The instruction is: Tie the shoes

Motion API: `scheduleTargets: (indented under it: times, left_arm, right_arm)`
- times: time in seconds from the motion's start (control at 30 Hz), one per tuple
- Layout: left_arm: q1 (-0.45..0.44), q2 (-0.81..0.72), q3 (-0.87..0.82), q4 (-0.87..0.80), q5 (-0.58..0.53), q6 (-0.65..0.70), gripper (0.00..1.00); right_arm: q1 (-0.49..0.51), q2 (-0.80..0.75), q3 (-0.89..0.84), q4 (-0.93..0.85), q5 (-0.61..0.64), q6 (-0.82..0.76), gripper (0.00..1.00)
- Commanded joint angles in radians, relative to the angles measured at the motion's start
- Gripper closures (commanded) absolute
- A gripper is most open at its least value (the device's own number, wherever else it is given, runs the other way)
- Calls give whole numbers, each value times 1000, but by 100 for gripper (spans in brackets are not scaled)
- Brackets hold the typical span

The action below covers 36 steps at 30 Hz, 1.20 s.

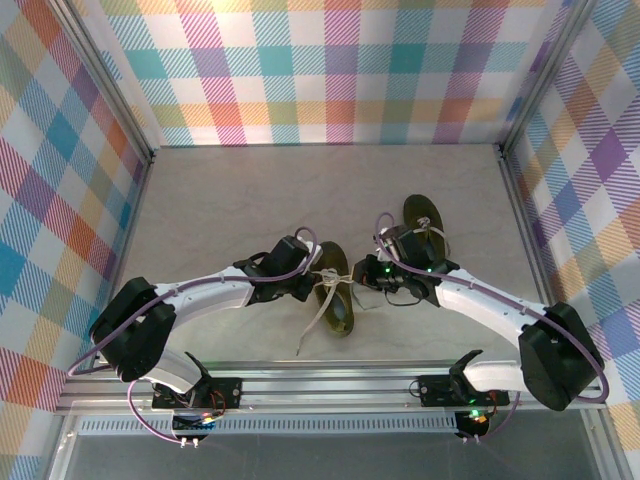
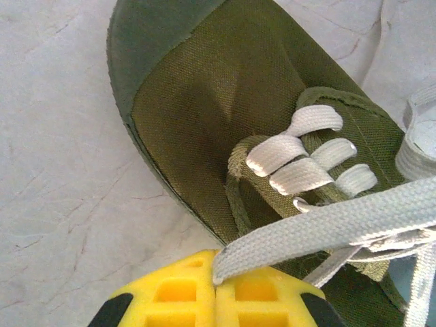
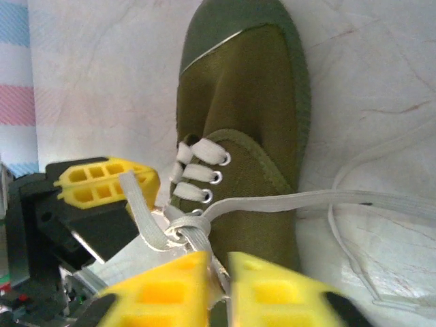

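Your left gripper (image 2: 216, 283) is closed on a lace (image 2: 327, 221) — the shoe (image 2: 204, 88) lies just beyond its fingertips. Your right gripper (image 3: 218, 272) holds its fingers (image 3: 272, 286) slightly apart, with lace in the gap — gripping or not, you cannot tell.

left shoe (image 1: 338, 308) beside right shoe (image 1: 424, 216), on table (image 1: 250, 200)

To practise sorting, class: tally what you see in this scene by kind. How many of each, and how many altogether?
Shoes, olive: 2
Laces, pale grey: 2
Robot arms, white: 2
Total: 6
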<state>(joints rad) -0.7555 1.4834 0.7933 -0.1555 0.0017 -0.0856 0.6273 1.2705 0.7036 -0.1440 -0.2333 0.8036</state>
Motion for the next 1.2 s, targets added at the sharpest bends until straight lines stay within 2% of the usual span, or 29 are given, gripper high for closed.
scheduleTargets:
  times: [0.0, 0.13, 0.37, 0.6, 0.73, 0.87, 1.07, 1.1, 1.17]
  left_arm:
    - [9, -28, -15, 12, 30, 6, 100]
    - [9, -27, -16, 14, 30, 5, 100]
    - [9, -31, -17, 13, 26, 6, 100]
    - [9, -34, -18, 11, 12, 4, 100]
    - [9, -37, -19, 1, -30, -6, 100]
    - [12, -44, -20, -12, -80, -23, 100]
    - [25, -61, -28, -12, -92, -37, 100]
    - [28, -61, -28, -9, -86, -36, 100]
    - [28, -57, -29, 0, -64, -32, 100]
  right_arm:
    - [-3, -18, 19, 44, -45, -52, 73]
    - [-3, -4, 17, 51, -58, -54, 61]
    - [-1, 43, 51, -6, -33, -72, 59]
    - [2, 56, 59, -15, -26, -72, 77]
    - [8, 32, 66, -79, 52, -90, 89]
    - [11, 14, 66, -108, 89, -104, 95]
    - [14, 11, 69, -114, 96, -112, 99]
    - [13, 7, 67, -106, 92, -113, 98]
    - [15, 2, 59, -74, 59, -123, 87]
